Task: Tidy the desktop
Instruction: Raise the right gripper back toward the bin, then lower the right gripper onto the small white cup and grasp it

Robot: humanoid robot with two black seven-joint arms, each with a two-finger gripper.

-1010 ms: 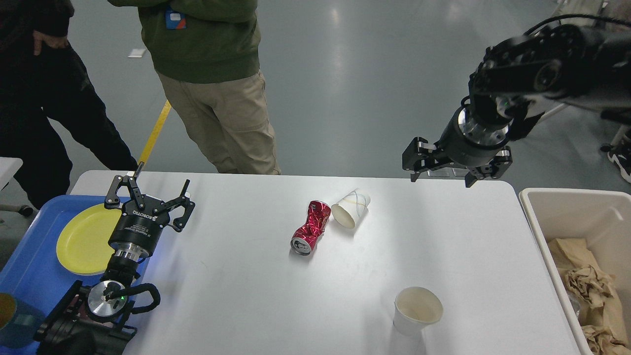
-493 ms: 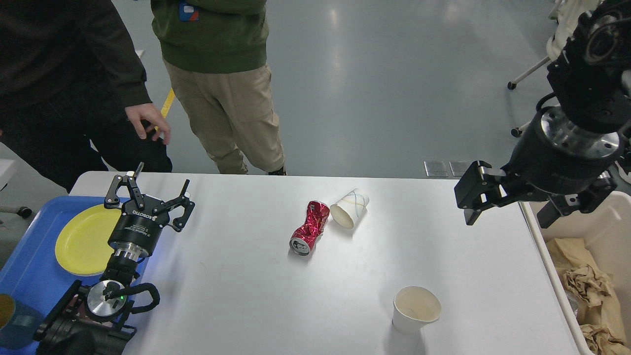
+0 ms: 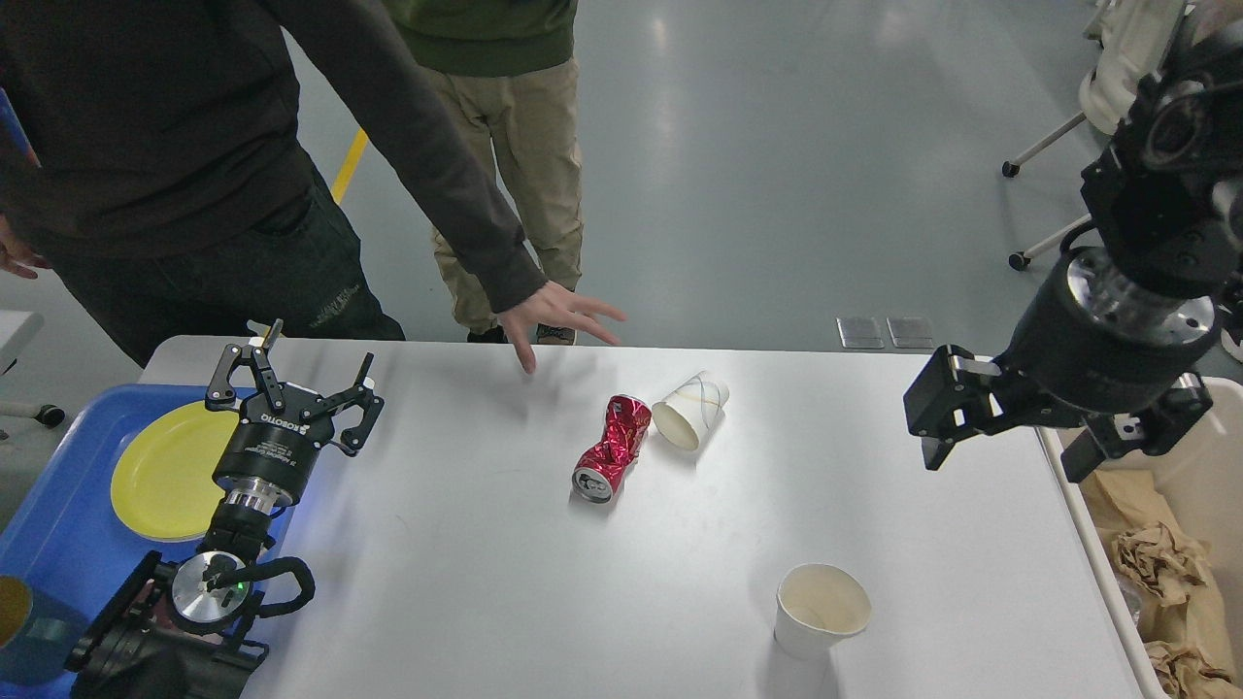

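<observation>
Task looks partly done, as far as I can judge. Big white rectangular table [image 3: 466,582] w/ rounded corners fills most of the view & 3 bits of rubbish sit on it: a crushed red metal can [image 3: 612,449] lying on its side near the far-middle, a white paper cup tipped over [image 3: 691,410] touching or just beside the can's far end, & an upright white paper cup [image 3: 821,610] near the front edge, right of centre.

Off the table's left edge: blue plastic tray [image 3: 58,544] w/ a round yellow plate [image 3: 167,471] on it. Off the right edge: off-white plastic bin [image 3: 1199,456] w/ crumpled brown paper [image 3: 1156,553] inside. So some stuff seems sorted already.

My left tool [image 3: 296,388] is held up over the table's near-left edge, fingers apart, empty. My right tool [image 3: 1015,437] sits over the right edge next to the bin, fingers apart, nothing in it.

Left to do, I reckon: can + both cups. A person's bare hand [image 3: 554,316] hovers over the far edge, near the can, so I'd watch that.
</observation>
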